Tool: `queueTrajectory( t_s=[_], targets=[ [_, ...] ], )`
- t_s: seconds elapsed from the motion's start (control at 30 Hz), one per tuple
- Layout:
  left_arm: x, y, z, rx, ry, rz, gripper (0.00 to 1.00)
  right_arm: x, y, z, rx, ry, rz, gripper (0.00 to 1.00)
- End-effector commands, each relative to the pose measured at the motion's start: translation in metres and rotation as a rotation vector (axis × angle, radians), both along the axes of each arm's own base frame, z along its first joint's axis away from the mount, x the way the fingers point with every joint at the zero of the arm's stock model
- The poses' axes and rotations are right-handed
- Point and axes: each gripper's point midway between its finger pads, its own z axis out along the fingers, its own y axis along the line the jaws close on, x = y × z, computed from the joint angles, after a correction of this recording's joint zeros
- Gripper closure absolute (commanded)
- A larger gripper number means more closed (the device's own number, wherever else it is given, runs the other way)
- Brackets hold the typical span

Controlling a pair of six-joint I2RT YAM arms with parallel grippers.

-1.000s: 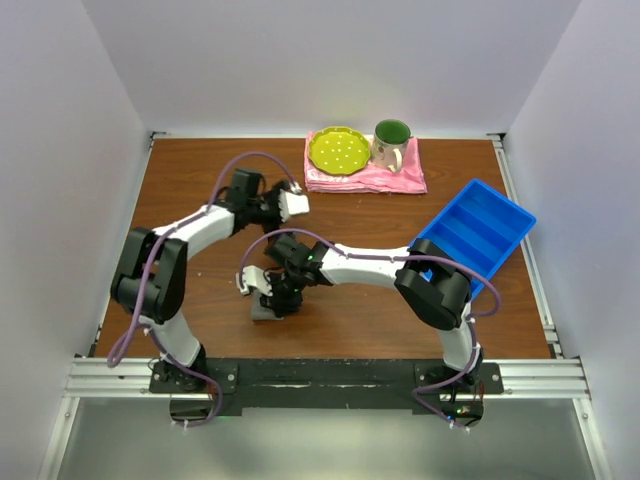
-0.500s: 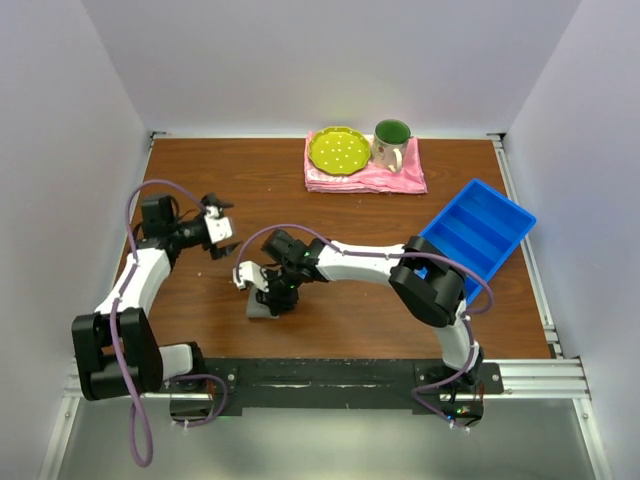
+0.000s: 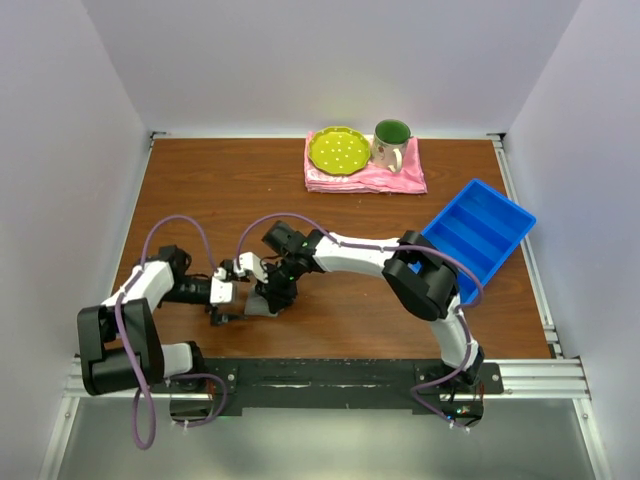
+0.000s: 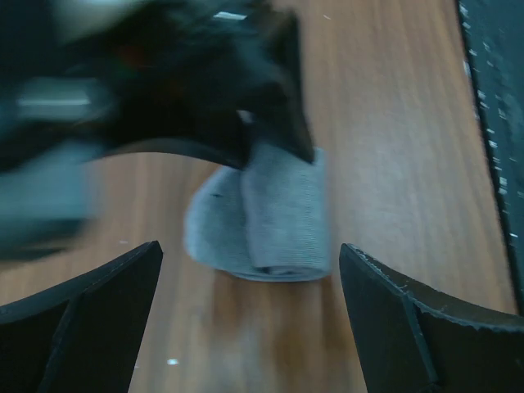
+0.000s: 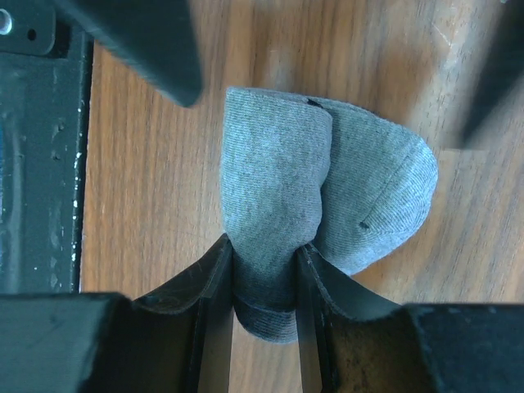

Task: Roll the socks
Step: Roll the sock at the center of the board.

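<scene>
My R claw (image 5: 264,258) pinches the socks (image 5: 360,180) mid-roll, L claw (image 4: 250,270) wide open nearby; if R slips or L bumps it, roll may unravel.

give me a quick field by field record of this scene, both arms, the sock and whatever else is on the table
socks: grey, bunched in a loose roll, lying on the table near its front edge
right gripper: shut on the socks, pinching one end
left gripper: open, aimed at the socks, not touching them
back of table: plate and mug on pink cloth
right side: blue tray
</scene>
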Motion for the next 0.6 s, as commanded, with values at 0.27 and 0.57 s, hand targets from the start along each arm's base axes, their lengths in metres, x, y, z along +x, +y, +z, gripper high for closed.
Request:
queueTrajectory(
  t_s=[0.27, 0.57],
  targets=[
    [-0.011, -0.008, -0.010, 0.088, -0.408, -0.284, 0.05, 0.015, -0.026, -0.051, -0.171, 0.001, -0.063, 1.00],
    [-0.009, -0.023, -0.025, 0.133, -0.480, -0.307, 0.24, 0.016, -0.020, -0.051, -0.167, 0.011, -0.065, 1.00]
  ],
)
